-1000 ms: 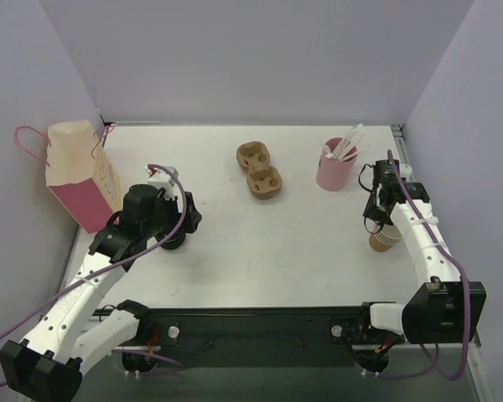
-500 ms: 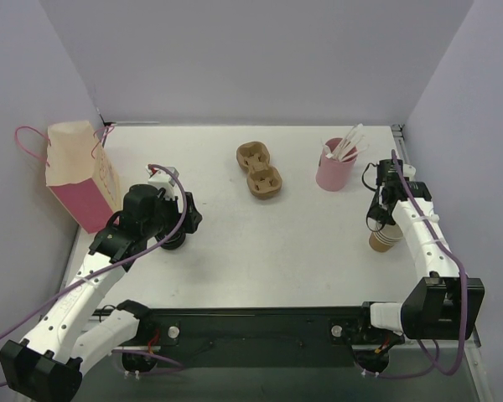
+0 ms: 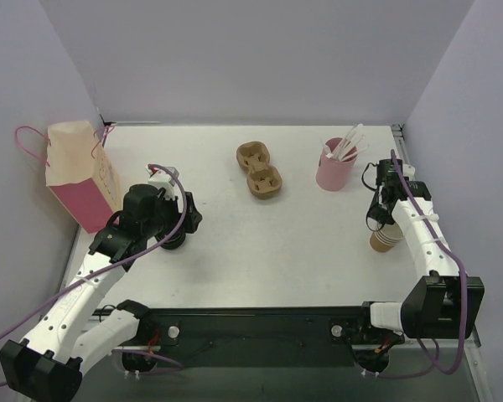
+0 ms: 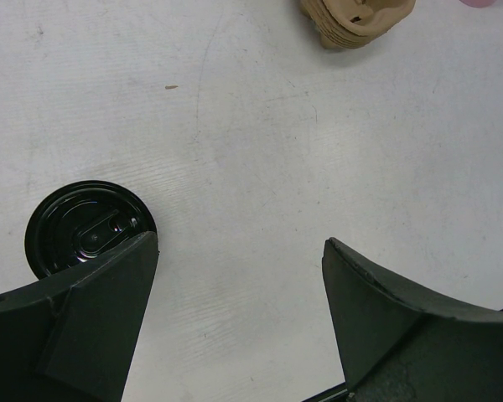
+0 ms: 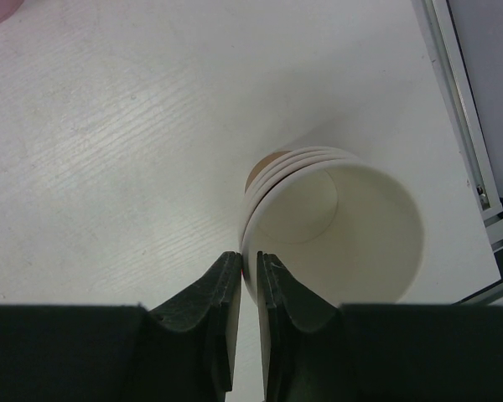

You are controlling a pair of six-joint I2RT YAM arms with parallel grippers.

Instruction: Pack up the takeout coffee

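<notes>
Right gripper (image 5: 250,260) pinches the top rim of the cup stack (image 5: 335,226), jaws narrow, by the table's (image 5: 109,126) right edge. Best lift straight, slowly, so one cup peels off. Left gripper (image 4: 239,243) hangs wide open, empty.

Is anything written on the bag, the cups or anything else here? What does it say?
No words, numbers or signs can be read in any view.
Paper bag: no print I can make out.
Paper cups, pink cup, tray: blank.
Black lid: moulded shapes only, no letters.
</notes>
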